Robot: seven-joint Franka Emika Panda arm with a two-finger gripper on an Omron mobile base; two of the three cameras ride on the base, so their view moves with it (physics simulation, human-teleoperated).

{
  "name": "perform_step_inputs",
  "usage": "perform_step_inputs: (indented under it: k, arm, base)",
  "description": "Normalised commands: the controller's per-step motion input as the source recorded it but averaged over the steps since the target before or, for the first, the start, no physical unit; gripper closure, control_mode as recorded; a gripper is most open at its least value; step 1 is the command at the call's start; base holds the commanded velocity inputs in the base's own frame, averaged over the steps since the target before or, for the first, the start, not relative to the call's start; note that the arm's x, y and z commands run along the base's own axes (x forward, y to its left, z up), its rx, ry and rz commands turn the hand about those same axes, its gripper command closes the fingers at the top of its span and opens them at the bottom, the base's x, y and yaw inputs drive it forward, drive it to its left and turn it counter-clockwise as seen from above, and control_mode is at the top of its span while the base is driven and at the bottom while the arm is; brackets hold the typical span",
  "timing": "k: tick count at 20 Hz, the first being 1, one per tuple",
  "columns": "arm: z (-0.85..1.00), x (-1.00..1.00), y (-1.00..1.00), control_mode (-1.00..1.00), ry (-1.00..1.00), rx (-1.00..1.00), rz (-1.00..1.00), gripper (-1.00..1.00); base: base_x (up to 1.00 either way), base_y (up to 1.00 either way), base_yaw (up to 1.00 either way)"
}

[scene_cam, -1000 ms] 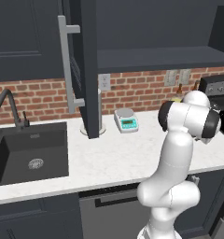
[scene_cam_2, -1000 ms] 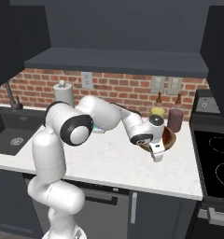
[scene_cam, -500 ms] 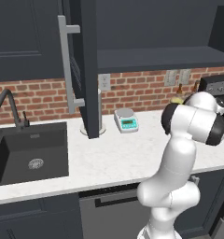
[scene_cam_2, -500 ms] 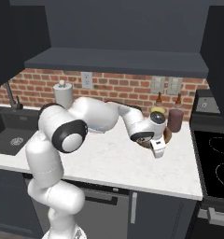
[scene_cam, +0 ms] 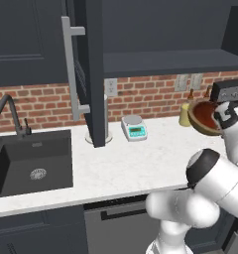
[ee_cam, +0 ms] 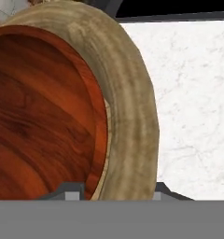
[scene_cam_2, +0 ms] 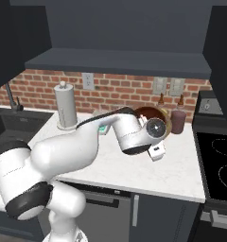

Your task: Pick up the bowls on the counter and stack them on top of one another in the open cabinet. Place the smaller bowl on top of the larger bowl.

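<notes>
I had the bowl [scene_cam: 206, 117] clamped by its rim in my tool [ee_cam: 117, 189], one finger inside the red-brown hollow and one against the tan outer wall, as the hand view showed. The bowl hung tilted, clear of the white surface [scene_cam: 141, 163], up at the right end near the yellow jar [scene_cam: 185, 114] and the dark jar [scene_cam_2: 178, 121]. From the right base view the bowl [scene_cam_2: 153, 118] sat behind my wrist, its mouth turned partly sideways.

The step in hand, as I judged it, was the carry to the cabinet shelf [scene_cam: 170, 62], which lay above and to the left of where I held the bowl. To do it well I reckoned I should rise first, so the rim passed the jars and the wall sockets without a knock, then swing left under control. A rim pinch on a tilted bowl can pivot, so slow wrist turns seemed wise. I wanted the bowl levelled before it crossed the shelf edge, and its base set flat, well back from the lip, leaving room above for a second bowl. The open door [scene_cam: 93, 74] with its long handle [scene_cam: 70, 67] stood at the left of the shelf; I meant to keep my elbow away from it. I could not tell whether this bowl was the larger one.
</notes>
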Motion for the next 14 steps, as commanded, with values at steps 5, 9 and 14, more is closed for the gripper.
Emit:
perform_step_inputs:
  k: [5,9,14]
  arm:
    - [1.00,-0.98,0.57,-1.00,-0.16,-0.08,0.04,1.00]
    - [1.00,-0.74,0.64,-1.00,-0.17,-0.09,0.01,1.00]
    - [1.00,-0.51,0.38,-1.00,-0.18,-0.03,0.00,1.00]
  base:
    - [0.00,0.00,0.00]
    - [0.00,0.00,0.00]
    - [0.00,0.00,0.00]
